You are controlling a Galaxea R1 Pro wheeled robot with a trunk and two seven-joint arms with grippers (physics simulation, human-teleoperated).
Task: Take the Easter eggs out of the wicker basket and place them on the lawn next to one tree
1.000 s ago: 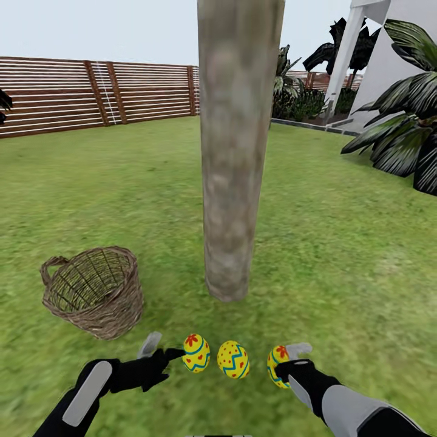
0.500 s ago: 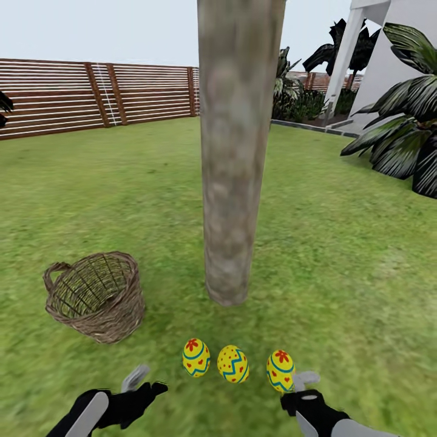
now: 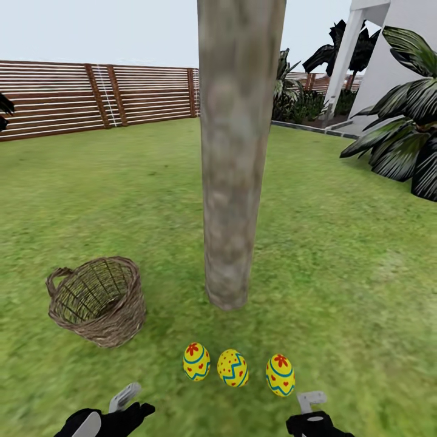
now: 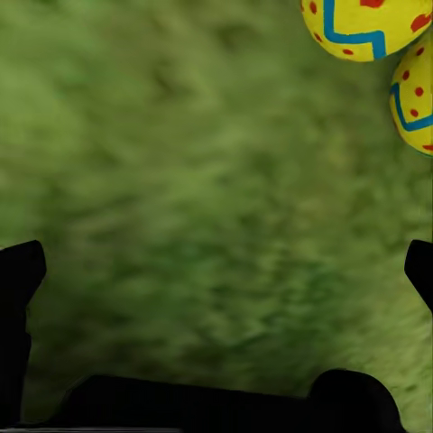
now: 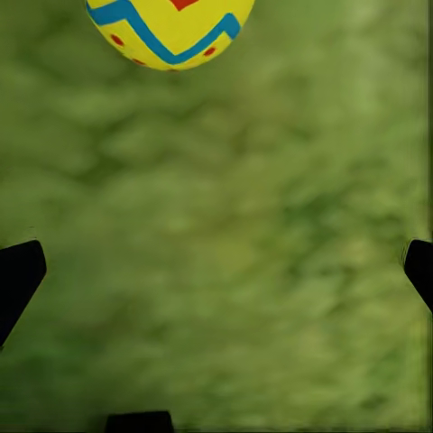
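While both tools gape, three eggs (image 3: 233, 368) lie before the tree (image 3: 233, 182).

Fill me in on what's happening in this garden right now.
Three Easter eggs stand in a row on the lawn just in front of the tree. The wicker basket sits beside the trunk, and no eggs show inside it. The left gripper and the right gripper are open, holding nothing, low at the near edge of the head view, apart from the eggs.
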